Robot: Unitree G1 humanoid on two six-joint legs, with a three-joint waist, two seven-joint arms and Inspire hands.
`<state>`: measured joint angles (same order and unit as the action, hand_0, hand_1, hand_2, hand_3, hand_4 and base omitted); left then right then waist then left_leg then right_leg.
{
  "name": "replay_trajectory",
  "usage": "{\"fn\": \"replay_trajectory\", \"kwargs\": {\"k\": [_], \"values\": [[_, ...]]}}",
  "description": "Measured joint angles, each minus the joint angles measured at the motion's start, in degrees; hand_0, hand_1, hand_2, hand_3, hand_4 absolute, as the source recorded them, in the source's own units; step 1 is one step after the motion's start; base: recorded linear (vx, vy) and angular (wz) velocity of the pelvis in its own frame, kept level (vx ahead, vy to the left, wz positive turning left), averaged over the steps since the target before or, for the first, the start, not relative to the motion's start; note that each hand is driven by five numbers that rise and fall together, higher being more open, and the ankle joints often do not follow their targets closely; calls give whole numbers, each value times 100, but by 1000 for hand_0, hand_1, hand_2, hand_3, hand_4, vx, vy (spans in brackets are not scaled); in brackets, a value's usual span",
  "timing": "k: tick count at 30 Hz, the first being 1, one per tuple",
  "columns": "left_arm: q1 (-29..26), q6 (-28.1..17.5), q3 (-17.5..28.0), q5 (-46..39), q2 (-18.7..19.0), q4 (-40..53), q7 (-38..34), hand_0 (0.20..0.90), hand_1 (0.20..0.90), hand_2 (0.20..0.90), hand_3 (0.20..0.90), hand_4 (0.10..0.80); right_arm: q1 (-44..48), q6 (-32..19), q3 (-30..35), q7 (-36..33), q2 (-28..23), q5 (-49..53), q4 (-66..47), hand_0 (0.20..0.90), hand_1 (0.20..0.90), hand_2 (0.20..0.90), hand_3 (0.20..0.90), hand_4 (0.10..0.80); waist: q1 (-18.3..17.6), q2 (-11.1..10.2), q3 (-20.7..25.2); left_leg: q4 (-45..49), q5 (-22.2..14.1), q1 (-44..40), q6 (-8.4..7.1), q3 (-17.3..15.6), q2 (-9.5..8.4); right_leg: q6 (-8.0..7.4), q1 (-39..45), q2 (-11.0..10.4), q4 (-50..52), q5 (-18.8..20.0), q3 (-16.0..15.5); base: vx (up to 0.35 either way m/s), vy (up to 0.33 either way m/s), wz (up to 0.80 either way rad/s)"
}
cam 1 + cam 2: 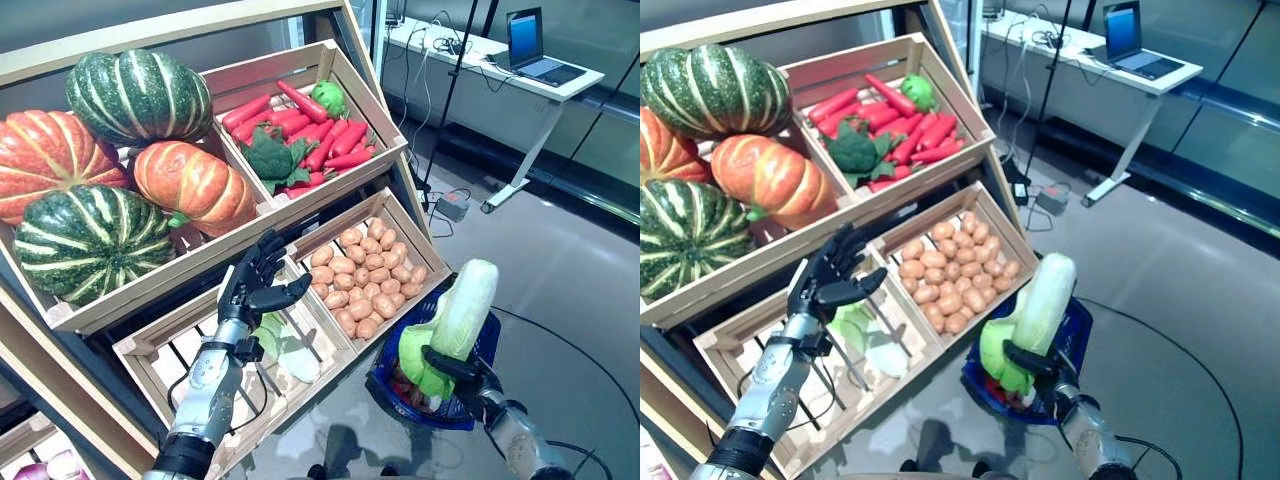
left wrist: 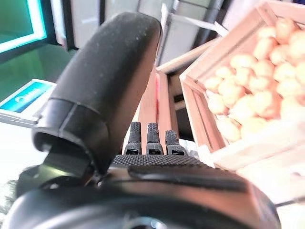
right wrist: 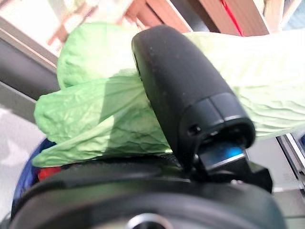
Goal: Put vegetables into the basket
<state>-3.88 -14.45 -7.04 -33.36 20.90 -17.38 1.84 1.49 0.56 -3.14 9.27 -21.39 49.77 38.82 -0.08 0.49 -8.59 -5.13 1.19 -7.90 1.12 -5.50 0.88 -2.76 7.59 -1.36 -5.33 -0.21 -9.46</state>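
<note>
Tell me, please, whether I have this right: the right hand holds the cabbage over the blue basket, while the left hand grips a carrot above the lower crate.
Not quite. The left hand grips nothing: its fingers are spread and empty above the lower crate, as the left eye view shows. The rest is right: the right hand holds the cabbage over the blue basket.

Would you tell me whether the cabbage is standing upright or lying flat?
Roughly upright: the right hand grips the cabbage near its leafy end over the blue basket.
</note>
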Motion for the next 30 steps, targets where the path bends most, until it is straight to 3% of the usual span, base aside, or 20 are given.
{"fn": "replay_trajectory", "kwargs": {"k": [4, 7, 12, 19, 30], "values": [[-330, -38, -152, 0, 43, -326, -252, 900, 900, 900, 900, 800, 964, -195, 45, -369, -374, 99, 715, 300, 300, 300, 300, 400, 18, 74, -310, 73, 142, 545, 25, -20, -7, 21, -515, -8, 28, 175, -20, -265, -50, -2], [-1143, -57, -443, -9, 180, -746, -420, 900, 900, 900, 900, 800, 2124, -322, 48, -618, -608, 261, 1279, 300, 300, 300, 300, 400, 56, 90, -1040, 553, 150, 1169, 21, 16, 10, 79, -1048, -23, 364, 225, -70, -202, -81, 7], [-1891, -90, -618, -88, 293, -928, -485, 900, 900, 900, 900, 800, 3231, -396, 56, -820, -763, 268, 1519, 300, 300, 300, 300, 400, 127, 102, -1907, 1436, -56, 1939, -14, 61, 29, 200, -1949, -130, 1613, -205, -242, -86, -61, 7], [-1962, -146, -701, -119, 305, -908, -712, 900, 900, 900, 900, 800, 3559, -393, 52, -1040, -932, 240, 1721, 300, 300, 300, 300, 400, 225, 167, -2091, 3218, -714, 3213, -7, 180, -163, 288, -3362, -625, 3906, -1233, -263, -19, 3, 17], [-1974, -425, -783, 95, 476, -680, -1350, 900, 900, 900, 900, 800, 3629, -263, 52, -1305, -1215, 234, 1759, 300, 300, 300, 300, 400, 224, 229, -2143, 5483, -1610, 4645, 3, 210, -184, 448, -4688, -957, 6097, -2134, -193, 9, 21, 5]]}}
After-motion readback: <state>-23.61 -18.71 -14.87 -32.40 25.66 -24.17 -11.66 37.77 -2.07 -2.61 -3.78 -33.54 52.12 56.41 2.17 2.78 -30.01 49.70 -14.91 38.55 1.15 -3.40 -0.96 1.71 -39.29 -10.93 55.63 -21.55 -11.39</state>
